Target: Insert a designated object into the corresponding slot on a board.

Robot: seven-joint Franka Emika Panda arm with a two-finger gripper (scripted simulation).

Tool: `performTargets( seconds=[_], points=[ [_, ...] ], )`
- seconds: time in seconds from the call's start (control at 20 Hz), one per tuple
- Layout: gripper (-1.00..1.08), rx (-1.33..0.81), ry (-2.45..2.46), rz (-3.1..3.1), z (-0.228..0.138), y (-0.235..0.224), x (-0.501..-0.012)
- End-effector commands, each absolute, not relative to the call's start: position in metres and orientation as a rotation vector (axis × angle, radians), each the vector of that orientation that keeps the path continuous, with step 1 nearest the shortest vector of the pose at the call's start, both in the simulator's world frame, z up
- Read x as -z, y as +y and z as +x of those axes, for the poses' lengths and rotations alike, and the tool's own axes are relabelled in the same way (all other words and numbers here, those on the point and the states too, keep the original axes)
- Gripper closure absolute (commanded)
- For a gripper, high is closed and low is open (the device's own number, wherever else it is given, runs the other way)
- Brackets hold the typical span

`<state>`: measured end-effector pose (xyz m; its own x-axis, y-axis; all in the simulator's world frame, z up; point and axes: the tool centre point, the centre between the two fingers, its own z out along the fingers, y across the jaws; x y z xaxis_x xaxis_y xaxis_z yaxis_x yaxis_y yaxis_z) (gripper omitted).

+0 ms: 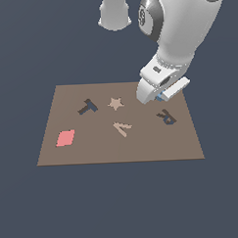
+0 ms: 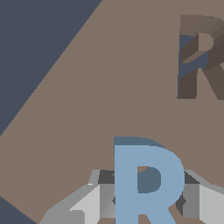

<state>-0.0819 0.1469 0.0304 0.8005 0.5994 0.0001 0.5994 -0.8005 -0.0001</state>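
The white hand point(image 1: 160, 95) hangs low over the far part of the brown board point(image 1: 93, 151), toward the exterior view's right, and is clenched on the light-blue R block point(image 2: 146, 183). In the wrist view the grey fingers point(image 2: 107, 197) press against the block's two sides, and the block's face reads as an upright letter R. In the exterior view only a sliver of blue shows beneath the hand. The dark R-shaped slot point(image 1: 166, 117) lies in the board just beside the hand, on its nearer side, unfilled; in the wrist view the same recess shows a short way from the held block, and both letters face the same way. Elsewhere on the board sit a dark T-shaped recess point(image 1: 87, 107), a tan star point(image 1: 115, 103), a pale V-shaped piece point(image 1: 122, 128) and a flat pink-red diamond point(image 1: 66, 138), all well apart from the hand. No brands or printed writing appear; the only readable forms are the letter shapes themselves. The board lies on a plain dark blue-grey surface point(image 1: 27, 208).
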Motion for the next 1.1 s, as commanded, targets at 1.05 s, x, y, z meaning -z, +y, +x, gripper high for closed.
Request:
performTargets(
  seconds=[1.05],
  points=[
    [1.08, 0.0, -0.956, -2.992, -0.031, 0.155, -0.036]
  ],
)
